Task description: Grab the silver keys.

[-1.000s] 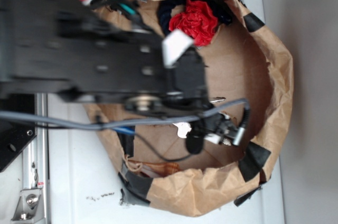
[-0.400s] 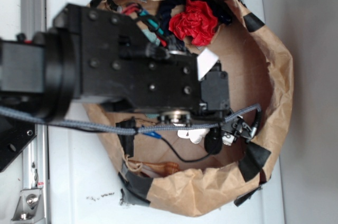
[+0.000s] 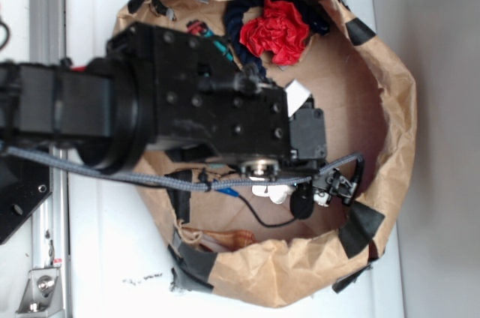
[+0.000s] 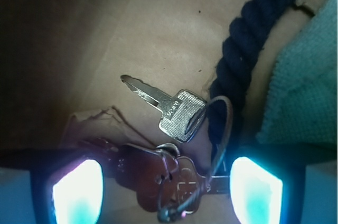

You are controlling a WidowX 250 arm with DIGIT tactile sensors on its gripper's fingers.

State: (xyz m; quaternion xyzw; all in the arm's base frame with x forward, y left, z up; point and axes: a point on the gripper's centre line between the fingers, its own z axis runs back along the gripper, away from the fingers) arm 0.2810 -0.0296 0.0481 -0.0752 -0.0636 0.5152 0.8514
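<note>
The silver keys (image 4: 179, 114) lie on the brown paper floor in the wrist view. One square-headed key points up-left, and two more keys (image 4: 174, 182), joined to it by a thin wire loop, lie lower down. My gripper (image 4: 166, 192) is open, and its two glowing fingertips (image 4: 79, 192) straddle the lower keys without touching them. In the exterior view the black arm (image 3: 202, 108) covers most of the gripper, and only a white glint of the keys (image 3: 270, 192) shows beneath it.
A dark blue rope (image 4: 248, 49) runs right beside the keys, with a teal cloth (image 4: 306, 86) further right. A crumpled red cloth (image 3: 277, 29) lies at the far side. The rolled-down brown paper bag (image 3: 394, 108) walls everything in.
The arm has swung further over the bag and its tip has shifted right. In the last half second it barely moved.
</note>
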